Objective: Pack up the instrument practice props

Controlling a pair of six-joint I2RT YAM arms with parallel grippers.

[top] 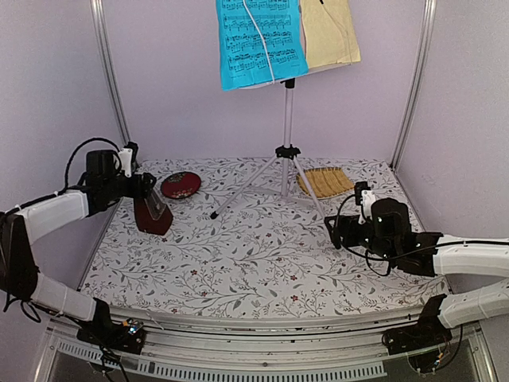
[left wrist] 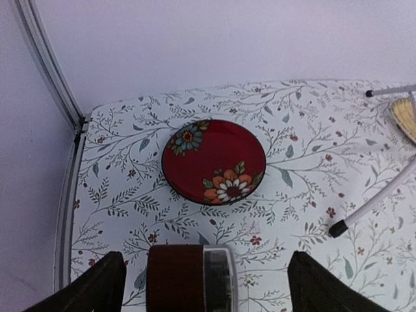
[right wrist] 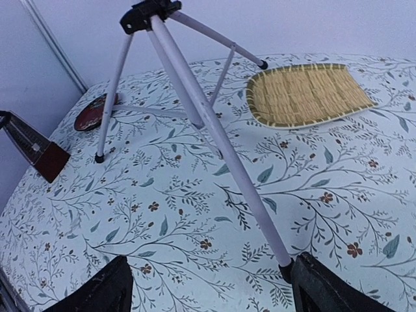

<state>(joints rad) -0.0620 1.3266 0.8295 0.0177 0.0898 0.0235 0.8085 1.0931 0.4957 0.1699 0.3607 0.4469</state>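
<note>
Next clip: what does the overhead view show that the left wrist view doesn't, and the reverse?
Only overhead: the blue sheet and yellow sheet up on the stand, plus the right gripper. Only left wrist: the flowers painted on the red plate, and the left gripper open with clear gaps either side of the metronome. Both: plate, metronome, two stand legs, woven mat.

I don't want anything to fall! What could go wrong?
The open right gripper sits by a leg of the tall music stand; a bump could tip it and spill the blue sheet and yellow sheet. The open left gripper straddles the metronome; a crooked squeeze might knock it toward the red plate.
</note>
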